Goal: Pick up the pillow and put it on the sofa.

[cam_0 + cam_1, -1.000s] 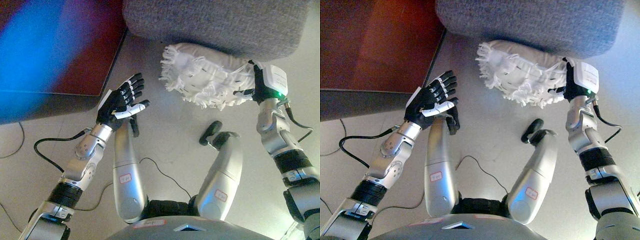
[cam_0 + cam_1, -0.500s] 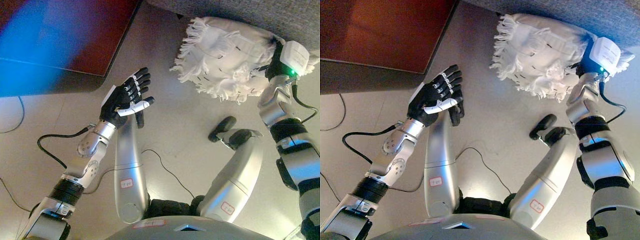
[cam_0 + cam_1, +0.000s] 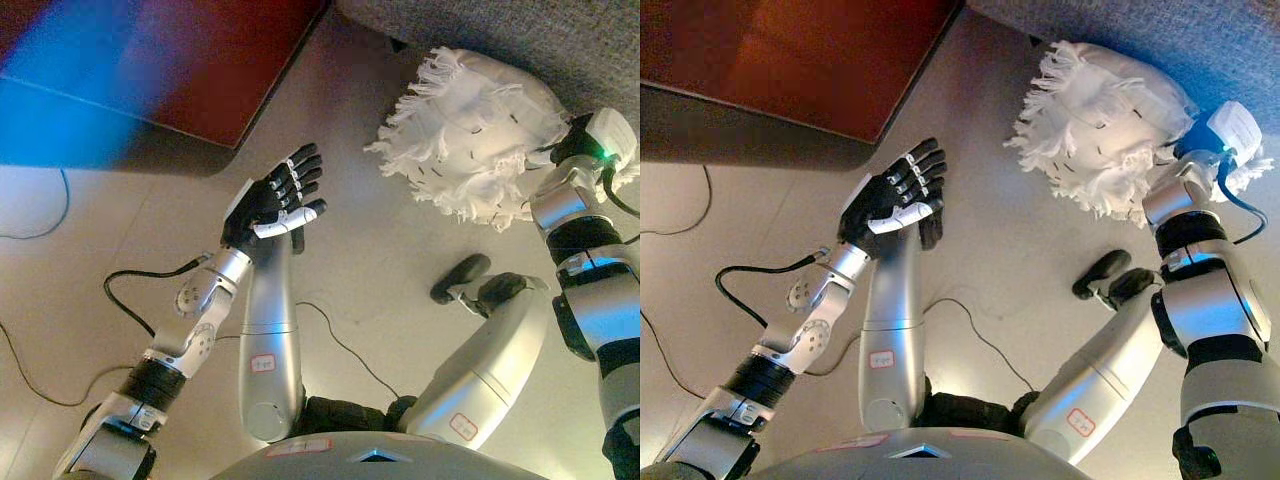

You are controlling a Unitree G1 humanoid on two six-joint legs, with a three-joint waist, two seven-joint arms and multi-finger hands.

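Observation:
A white fringed pillow (image 3: pixel 478 145) hangs above the floor, just in front of the lower edge of the grey sofa (image 3: pixel 560 40) at the top right. My right hand (image 3: pixel 572 138) is at the pillow's right end, its dark fingers curled into the fabric and partly buried in it. My left hand (image 3: pixel 270 198) is held up well to the left of the pillow. Its fingers are straight and spread and hold nothing.
A dark red-brown table or cabinet (image 3: pixel 790 50) fills the upper left, its edge close to my left hand. Pale floor (image 3: pixel 380 270) lies between the two hands and below the pillow.
The whole view has shifted. My right arm has moved down, and the pillow now sits more to the right. The left hand keeps its pose.

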